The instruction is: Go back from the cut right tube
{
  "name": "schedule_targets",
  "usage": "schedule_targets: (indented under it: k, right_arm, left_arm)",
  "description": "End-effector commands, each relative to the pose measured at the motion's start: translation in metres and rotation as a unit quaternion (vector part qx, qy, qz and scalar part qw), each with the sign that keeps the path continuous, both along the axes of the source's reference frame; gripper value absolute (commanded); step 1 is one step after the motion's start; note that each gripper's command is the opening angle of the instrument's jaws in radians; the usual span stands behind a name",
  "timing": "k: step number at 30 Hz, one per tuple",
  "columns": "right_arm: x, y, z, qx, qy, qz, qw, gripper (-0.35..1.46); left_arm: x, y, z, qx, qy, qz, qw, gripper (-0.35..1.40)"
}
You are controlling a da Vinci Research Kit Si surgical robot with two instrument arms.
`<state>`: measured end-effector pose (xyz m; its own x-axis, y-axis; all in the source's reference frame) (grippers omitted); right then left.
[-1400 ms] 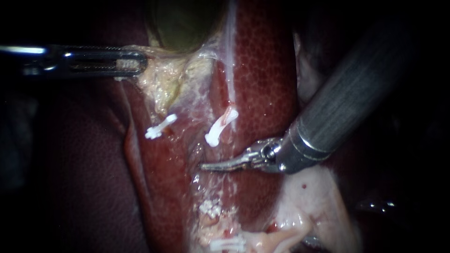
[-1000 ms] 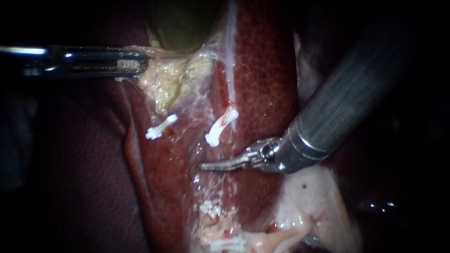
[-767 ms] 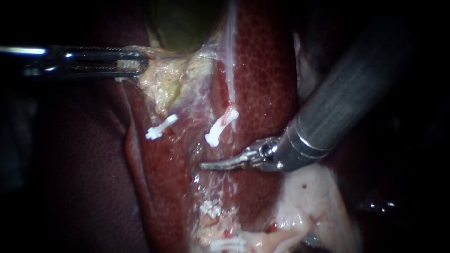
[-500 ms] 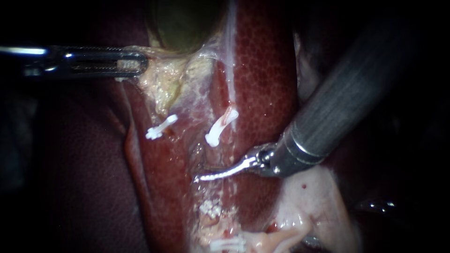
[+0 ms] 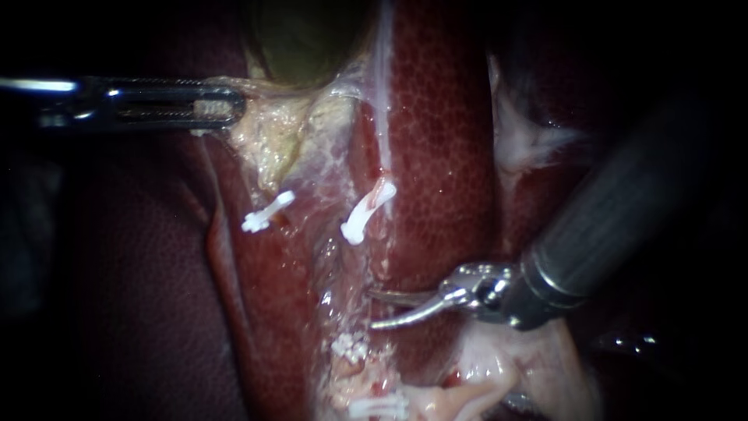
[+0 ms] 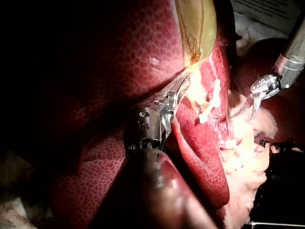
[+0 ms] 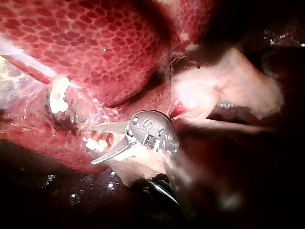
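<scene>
Landmark: the right-hand clip point(image 5: 366, 212), lying on the liver point(image 5: 436, 140). A second clip point(image 5: 266, 211) lies level with it to the left. A third clip point(image 5: 349, 345) and a fourth clip point(image 5: 378, 406) lie below. The gallbladder point(image 5: 304, 39) lies above-left. Farther left, the left instrument point(image 5: 218, 103) has its end effector clamped on the tissue flap point(image 5: 257, 117). The right instrument point(image 5: 387, 309) lies below-right, seemingly just over the liver.
</scene>
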<state>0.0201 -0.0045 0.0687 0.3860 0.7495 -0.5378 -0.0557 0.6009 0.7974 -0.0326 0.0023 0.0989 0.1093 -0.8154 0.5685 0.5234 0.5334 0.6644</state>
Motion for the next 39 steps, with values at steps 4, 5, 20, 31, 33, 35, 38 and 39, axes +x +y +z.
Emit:
schedule_targets:
  k: [4, 5, 20, 31, 33, 35, 38, 39]
  right_arm:
    - [-0.0016, 0.0016, -0.0015, -0.038, 0.003, 0.0, 0.9993, 1.43]
    - [-0.0019, 0.0019, -0.0019, -0.044, 0.004, 0.0, 0.999, 1.43]
    - [-0.0054, 0.007, -0.0098, -0.159, 0.018, 0.012, 0.987, 1.43]
    - [-0.0061, 0.0076, -0.0108, -0.172, 0.017, 0.019, 0.9847, 1.43]
    - [-0.0061, 0.0076, -0.0108, -0.172, 0.017, 0.019, 0.9847, 1.43]
    - [-0.0061, 0.0076, -0.0108, -0.172, 0.017, 0.019, 0.9847, 1.43]
    - [-0.0061, 0.0076, -0.0108, -0.172, 0.017, 0.019, 0.9847, 1.43]
    - [-0.0061, 0.0076, -0.0108, -0.172, 0.017, 0.019, 0.9847, 1.43]
  left_arm:
    - [0.0, 0.0, 0.0, 0.0, 0.0, 0.0, 1.0, -0.16]
    - [0.0, 0.0, 0.0, 0.0, 0.0, 0.0, 1.0, -0.16]
    - [-0.0006, -0.0005, 0.0005, -0.003, 0.003, -0.003, 1.0, -0.15]
    - [-0.0034, -0.0031, 0.0036, -0.005, 0.007, 0.021, 0.9998, -0.15]
    - [-0.0041, -0.0038, 0.0044, 0.001, 0.008, 0.024, 0.9997, -0.15]
    - [-0.0049, -0.0044, 0.0051, 0.004, 0.009, 0.029, 0.9995, -0.15]
    - [-0.0058, -0.005, 0.0059, 0.011, 0.009, 0.034, 0.9993, -0.15]
    - [-0.0062, -0.0052, 0.0061, 0.011, 0.009, 0.035, 0.9993, -0.15]
